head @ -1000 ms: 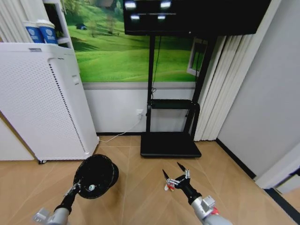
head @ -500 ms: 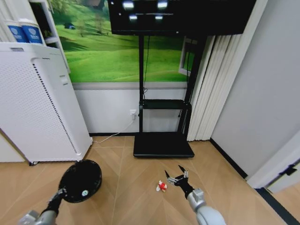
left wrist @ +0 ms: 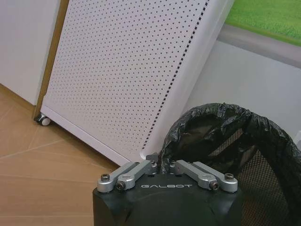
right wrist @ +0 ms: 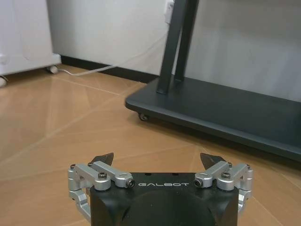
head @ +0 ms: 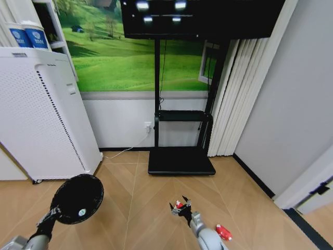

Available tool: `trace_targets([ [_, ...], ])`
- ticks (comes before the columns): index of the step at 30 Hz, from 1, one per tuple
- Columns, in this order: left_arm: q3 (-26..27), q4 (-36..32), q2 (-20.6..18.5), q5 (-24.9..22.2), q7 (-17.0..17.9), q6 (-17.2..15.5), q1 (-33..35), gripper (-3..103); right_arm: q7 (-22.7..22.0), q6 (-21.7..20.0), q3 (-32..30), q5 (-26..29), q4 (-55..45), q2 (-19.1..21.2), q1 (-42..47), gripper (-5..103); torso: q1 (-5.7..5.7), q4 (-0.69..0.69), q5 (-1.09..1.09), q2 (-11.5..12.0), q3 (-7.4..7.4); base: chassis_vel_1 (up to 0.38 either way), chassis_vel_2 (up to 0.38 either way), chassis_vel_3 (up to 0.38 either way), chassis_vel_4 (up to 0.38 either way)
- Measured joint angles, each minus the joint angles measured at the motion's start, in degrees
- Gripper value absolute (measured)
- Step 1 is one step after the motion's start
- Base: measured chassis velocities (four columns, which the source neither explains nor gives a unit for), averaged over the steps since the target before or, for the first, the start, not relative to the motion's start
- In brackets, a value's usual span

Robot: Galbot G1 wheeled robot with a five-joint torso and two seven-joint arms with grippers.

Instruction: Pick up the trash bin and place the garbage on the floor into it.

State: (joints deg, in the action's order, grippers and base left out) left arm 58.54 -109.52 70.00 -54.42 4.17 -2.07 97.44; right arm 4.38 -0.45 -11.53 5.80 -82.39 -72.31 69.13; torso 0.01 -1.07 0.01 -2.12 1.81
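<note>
Wire-mesh trash bin, lined with a black bag, hangs tilted above the herringbone floor in front of the white perforated air purifier; the left gripper is clenched on its rim. The right gripper hovers low over the boards near the black TV stand base, jaws spread apart, with what looks like a red-and-white wrapper on the floor just below it. A small red scrap lies on the floor beside that arm
</note>
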Motion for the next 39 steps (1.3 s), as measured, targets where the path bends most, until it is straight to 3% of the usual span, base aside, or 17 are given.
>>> trace_targets([
  [11, 0.8, 1.4, 0.0, 2.2, 0.2, 2.1, -0.2, 4, -0.2, -0.4, -1.7, -3.4, 9.6, -1.3, -4.5, 100, 0.00, 0.01, -0.01, 0.0, 0.00, 0.000, 0.000, 0.000, 0.000],
  [24, 0.2, 2.1, 0.1, 1.2, 0.2, 2.2, -1.1, 4, 1.5, -3.8, 1.5, -5.1, 14.5, -2.1, -6.4, 100, -0.01, 0.01, -0.01, 0.0, 0.00, 0.000, 0.000, 0.000, 0.000],
  [39, -1.5, 1.1, 0.7, 0.8, 0.6, 2.0, -1.4, 4, 0.5, -4.3, 2.3, -6.7, 19.1, -3.4, -8.7, 100, -0.01, 0.00, -0.01, 0.0, 0.00, 0.000, 0.000, 0.000, 0.000],
])
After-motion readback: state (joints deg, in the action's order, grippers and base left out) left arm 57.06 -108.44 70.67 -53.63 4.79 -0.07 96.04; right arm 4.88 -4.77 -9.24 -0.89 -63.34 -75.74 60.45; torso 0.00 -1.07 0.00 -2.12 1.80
